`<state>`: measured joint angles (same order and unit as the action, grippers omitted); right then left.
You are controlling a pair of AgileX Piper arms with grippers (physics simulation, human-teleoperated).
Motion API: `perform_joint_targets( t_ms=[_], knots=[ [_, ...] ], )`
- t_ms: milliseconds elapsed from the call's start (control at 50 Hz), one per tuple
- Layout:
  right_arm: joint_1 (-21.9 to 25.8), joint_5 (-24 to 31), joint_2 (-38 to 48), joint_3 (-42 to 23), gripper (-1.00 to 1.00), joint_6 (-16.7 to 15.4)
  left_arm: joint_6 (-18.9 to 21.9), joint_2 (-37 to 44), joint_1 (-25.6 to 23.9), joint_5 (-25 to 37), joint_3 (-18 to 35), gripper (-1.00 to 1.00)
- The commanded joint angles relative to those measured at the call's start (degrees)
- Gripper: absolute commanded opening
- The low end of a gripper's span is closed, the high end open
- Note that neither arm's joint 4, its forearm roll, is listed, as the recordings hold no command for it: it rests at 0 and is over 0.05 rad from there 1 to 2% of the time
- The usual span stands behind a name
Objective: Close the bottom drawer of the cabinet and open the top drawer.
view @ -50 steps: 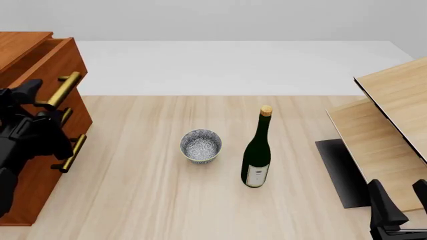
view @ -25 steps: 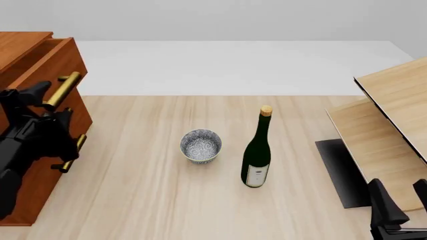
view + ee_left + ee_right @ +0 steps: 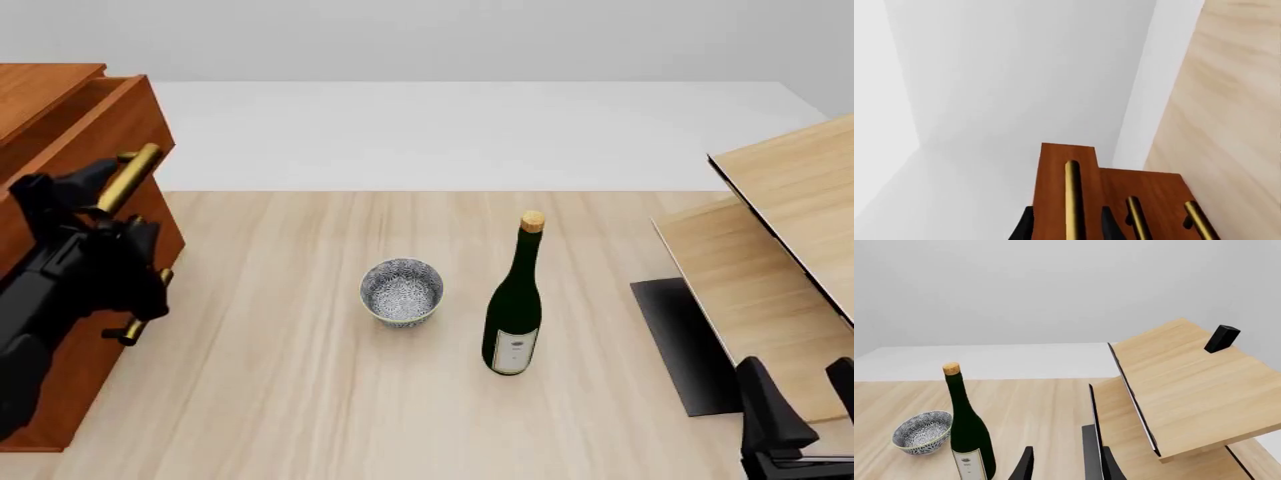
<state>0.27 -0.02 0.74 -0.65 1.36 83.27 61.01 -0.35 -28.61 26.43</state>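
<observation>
The cabinet [image 3: 40, 85] stands at the left edge of the table. Its top drawer [image 3: 140, 130] sticks out past the two below it. My left gripper [image 3: 104, 205] is open, with one finger on each side of the top drawer's brass handle [image 3: 131, 170]. In the left wrist view that handle [image 3: 1071, 190] runs between the fingertips [image 3: 1024, 229] with a gap on each side. The bottom drawer [image 3: 100, 375] looks flush with the middle one; my arm partly hides its handle [image 3: 134, 330]. My right gripper [image 3: 807, 405] is open and empty at the near right.
A patterned bowl [image 3: 400, 291] and a green wine bottle [image 3: 513, 300] stand mid-table. Pale light-wood furniture [image 3: 774, 250] with a black base [image 3: 674, 340] fills the right side, close to my right gripper; it also shows in the right wrist view [image 3: 1187, 380].
My left gripper has moved a little up and to the right along the top drawer's handle. The drawer and the right arm have not visibly moved.
</observation>
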Motion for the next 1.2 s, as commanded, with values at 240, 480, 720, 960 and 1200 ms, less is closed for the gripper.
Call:
perform_joint_targets(
  t_ms=[240,480,720,960,1200],
  knots=[
    [-0.1,0.2,-0.2,0.0,1.00,0.2,-3.1,-1.1,-5.0,4.5,5.1,1.00],
    [-0.1,0.1,0.0,0.0,1.00,0.3,-6.7,-4.6,-6.9,11.3,10.3,1.00],
    [-0.2,-0.2,0.2,0.0,1.00,0.2,-18.5,-7.7,-6.9,26.8,20.8,1.00],
    [0.1,0.3,-0.4,0.0,1.00,0.2,-30.1,-7.6,-4.9,41.4,33.0,1.00],
    [0.1,0.3,-0.3,0.0,1.00,0.1,-50.1,-1.8,-4.0,58.6,50.9,1.00]
  ],
)
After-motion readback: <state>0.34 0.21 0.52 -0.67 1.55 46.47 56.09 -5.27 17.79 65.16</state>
